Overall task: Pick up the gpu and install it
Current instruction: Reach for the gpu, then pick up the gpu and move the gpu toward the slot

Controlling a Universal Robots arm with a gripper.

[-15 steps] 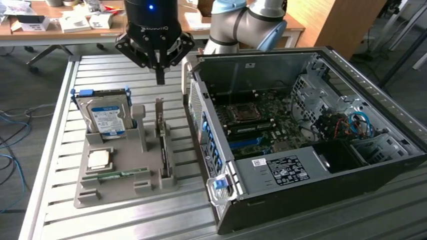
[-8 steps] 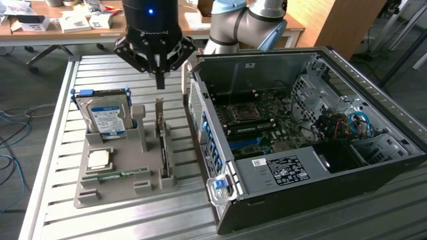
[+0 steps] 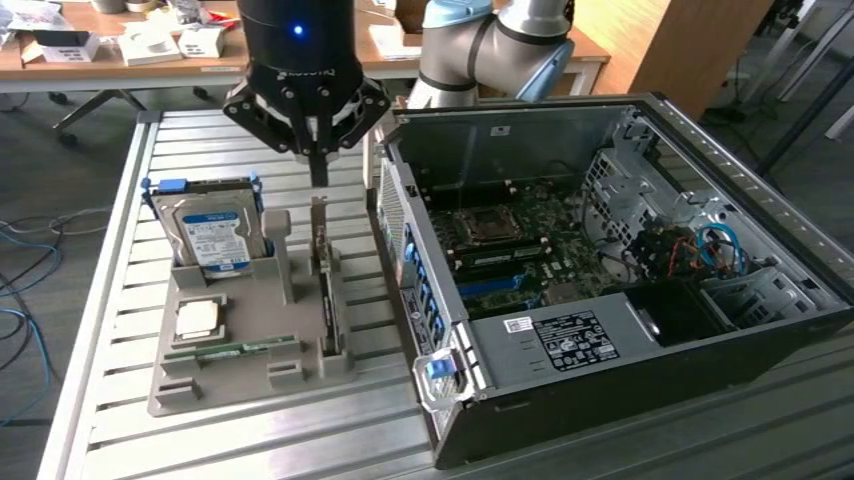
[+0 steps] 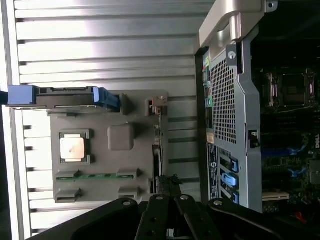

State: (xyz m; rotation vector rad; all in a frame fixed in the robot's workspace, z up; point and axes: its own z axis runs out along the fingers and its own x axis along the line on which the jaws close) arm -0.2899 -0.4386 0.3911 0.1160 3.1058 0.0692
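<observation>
- Above the grey holder (image 3: 200,385), the gripper (image 3: 319,178) hangs with its fingers pressed together.
- Right under it, the gpu (image 3: 324,290) stands on its thin edge in a slot of the holder, on the side next to the open computer case (image 3: 641,330).
- At the holder's other side stands a hard drive (image 3: 214,228).

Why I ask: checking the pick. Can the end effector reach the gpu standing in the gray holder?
Probably yes: the end effector hangs above the gpu, which stands on edge in the gray holder, with nothing between them. It is shut, though, so it could not straddle the card as is.
</observation>
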